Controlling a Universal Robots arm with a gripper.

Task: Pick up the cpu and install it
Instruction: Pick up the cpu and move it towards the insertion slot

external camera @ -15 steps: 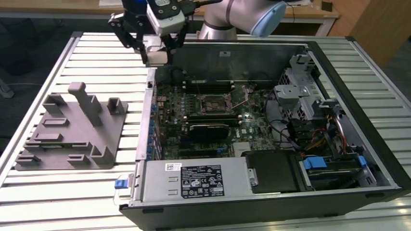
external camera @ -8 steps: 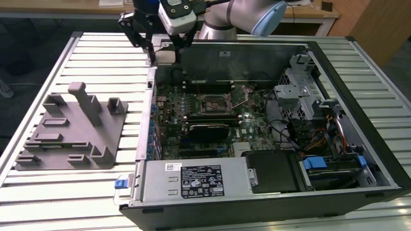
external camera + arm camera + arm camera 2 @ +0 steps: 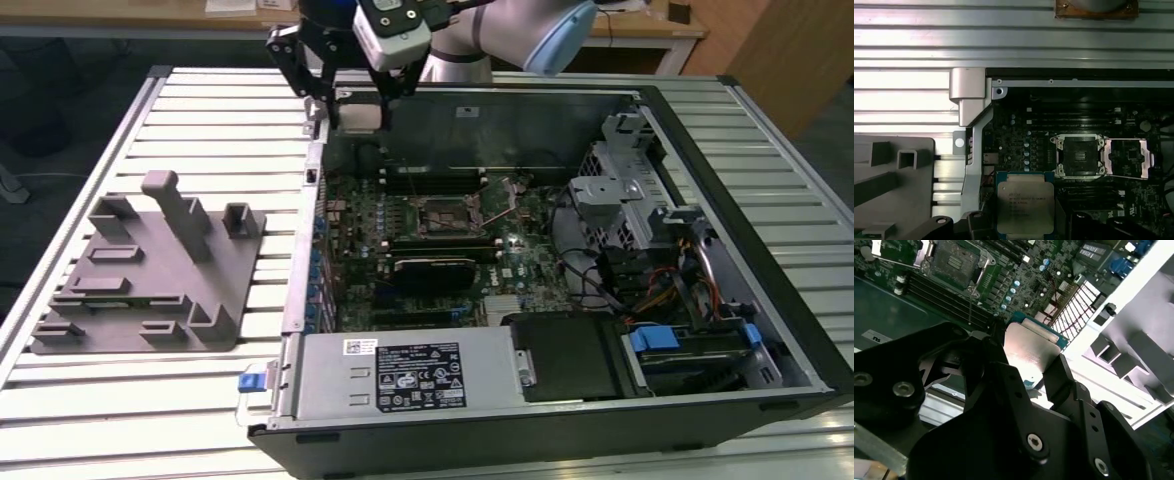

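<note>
We are gripping the cpu (image 3: 1025,207) in our pincer (image 3: 355,108), shut on its edges, hovering over the open computer case (image 3: 755,250) by its wall, well apart from the empty socket (image 3: 1079,156).

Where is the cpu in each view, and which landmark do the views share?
Exterior view: the cpu, in the end effector, above the case's far corner at the exterior view's left.
Second wrist view: cpu between the black fingers.
First wrist view: cpu over the motherboard, apart from the socket.
Shared landmark: the open socket.
</note>
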